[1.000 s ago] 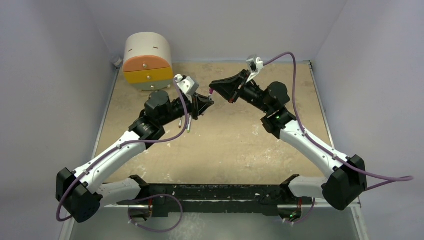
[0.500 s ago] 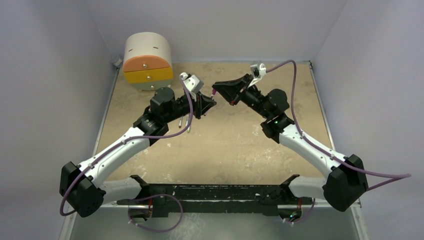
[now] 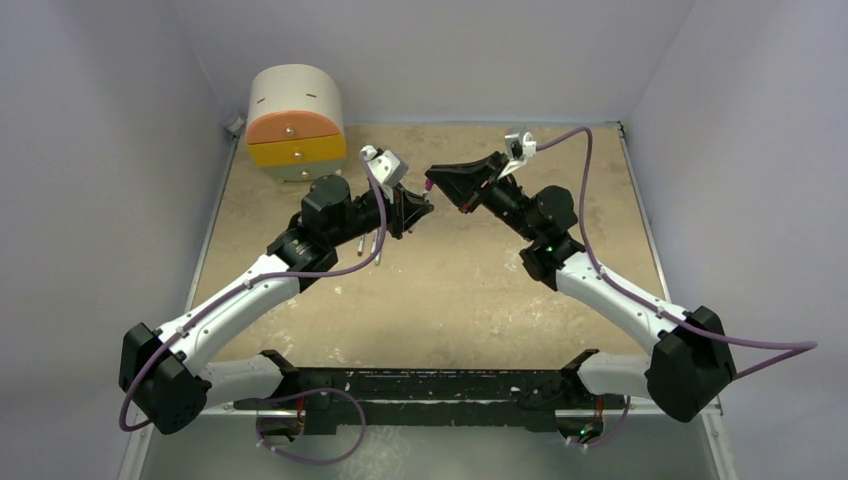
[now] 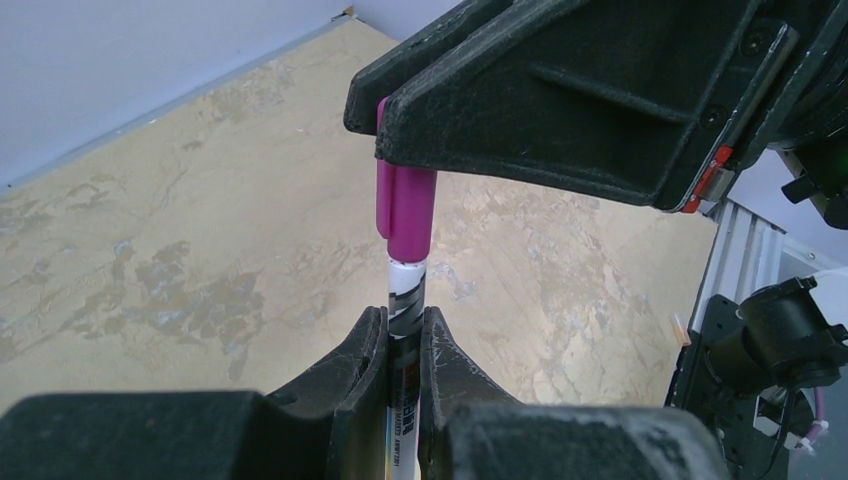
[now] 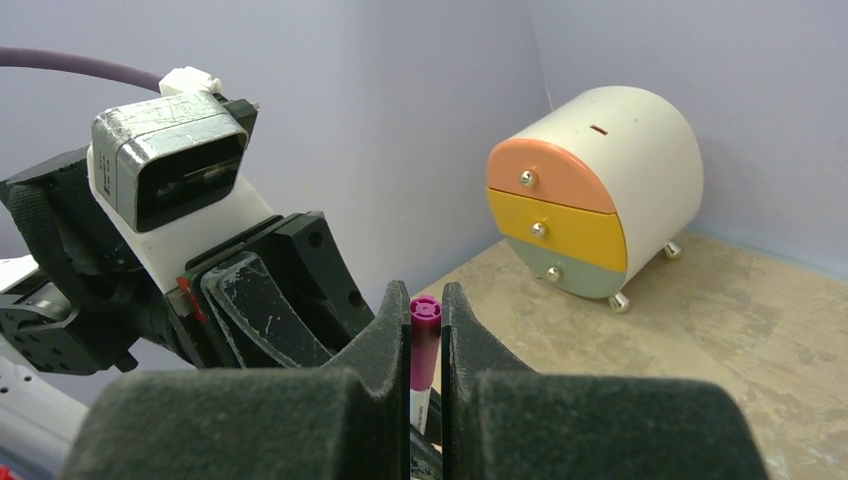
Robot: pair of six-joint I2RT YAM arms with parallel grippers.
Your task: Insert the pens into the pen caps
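My left gripper [image 4: 405, 325] is shut on a white-grey pen [image 4: 405, 300], held above the table. My right gripper [image 5: 425, 300] is shut on the magenta-pink pen cap [image 5: 424, 340]. The pen's front end sits inside the cap [image 4: 405, 215], with the white barrel showing just below it [image 5: 419, 410]. In the top view the two grippers meet tip to tip at mid-table, left gripper [image 3: 418, 208] and right gripper [image 3: 434, 183], with the cap [image 3: 427, 186] between them. Two more pens [image 3: 370, 244] lie on the table beside the left arm. The other caps are out of view.
A round white drawer box [image 3: 295, 120] with orange, yellow and grey-green drawer fronts stands at the back left corner; it also shows in the right wrist view [image 5: 590, 195]. Grey walls close the table at the back and both sides.
The left arm has shifted only slightly, holding the pen up to the cap in the right gripper. The right gripper has tilted slightly. In the last half second little has moved.
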